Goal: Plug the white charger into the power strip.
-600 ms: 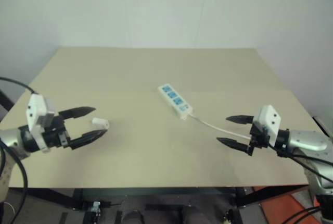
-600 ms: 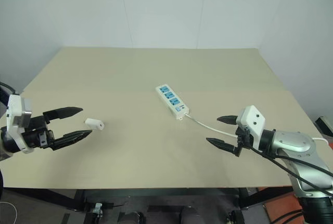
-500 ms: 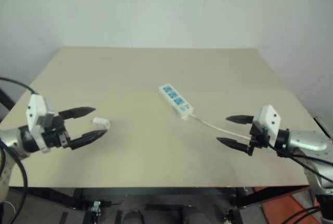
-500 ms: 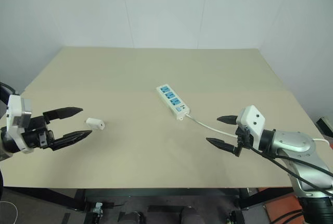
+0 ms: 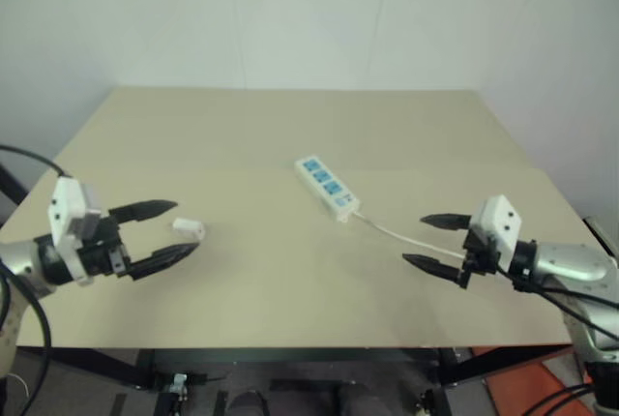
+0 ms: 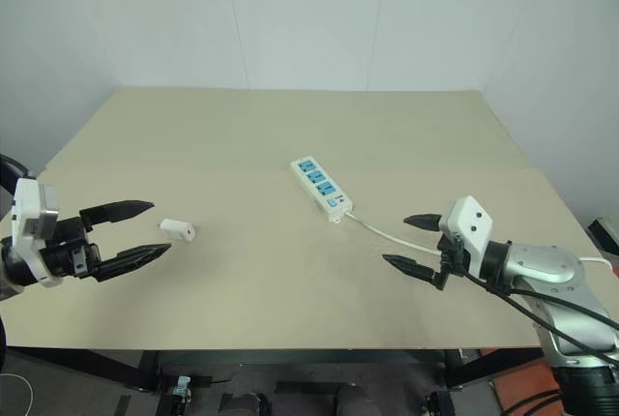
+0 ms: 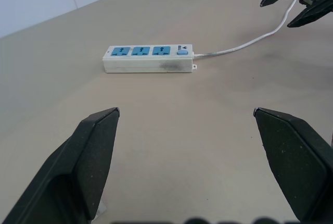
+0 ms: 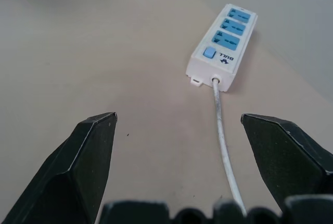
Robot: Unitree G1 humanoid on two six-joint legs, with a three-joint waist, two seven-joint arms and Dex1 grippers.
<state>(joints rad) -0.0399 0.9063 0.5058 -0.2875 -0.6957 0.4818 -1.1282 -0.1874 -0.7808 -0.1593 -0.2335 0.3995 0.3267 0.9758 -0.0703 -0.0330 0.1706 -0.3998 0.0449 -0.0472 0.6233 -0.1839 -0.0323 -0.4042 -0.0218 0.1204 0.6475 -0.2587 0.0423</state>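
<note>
**Both grippers wide, charger and strip lie apart on the table**

My left gripper (image 6: 147, 229) hovers over the near left of the beige rectangular tabletop (image 6: 290, 126), its black fingers spread wide and holding nothing. The small white boxy charger (image 6: 177, 230) lies on the table just past its fingertips. The long white power strip with three blue sockets (image 6: 319, 187) rests near the centre, well apart from the charger, its thin white cord (image 6: 382, 234) trailing toward my right gripper (image 6: 411, 242), which also gapes wide and empty.
</note>
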